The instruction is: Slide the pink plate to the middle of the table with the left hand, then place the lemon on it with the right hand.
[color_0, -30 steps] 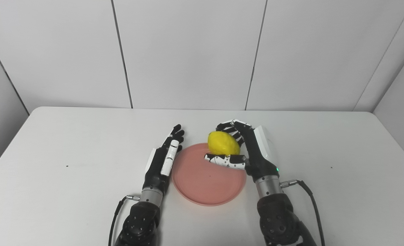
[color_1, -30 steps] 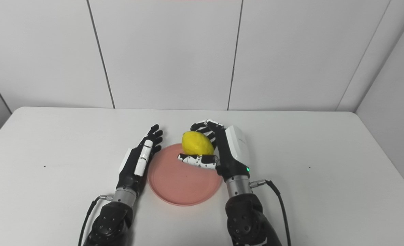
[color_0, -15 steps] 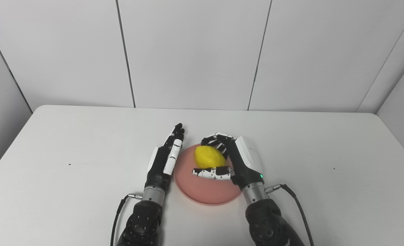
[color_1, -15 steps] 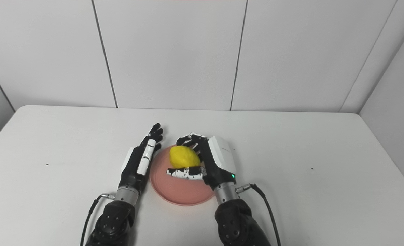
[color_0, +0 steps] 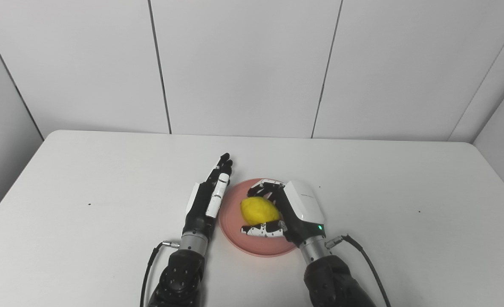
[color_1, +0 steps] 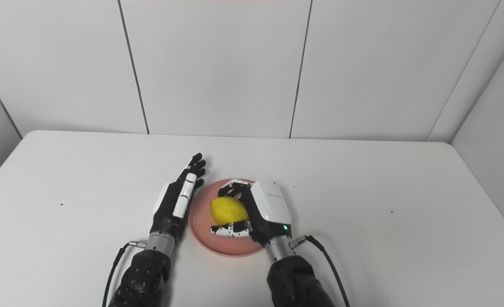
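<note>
Low over plate [color_0: 234, 230], right hand [color_0: 292, 211] cupping lemon [color_0: 258, 211].

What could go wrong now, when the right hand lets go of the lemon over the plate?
1. The lemon is rounded and the plate looks shallow, so after release it may roll off onto the table.
2. The right hand wraps closely around the lemon; opening fingers could nudge it or push the plate.
3. The left hand lies open beside the plate's left edge; pulling it back might shift the plate.

Lemon [color_0: 259, 211] over plate [color_0: 234, 219], mid-table [color_0: 85, 179]
</note>
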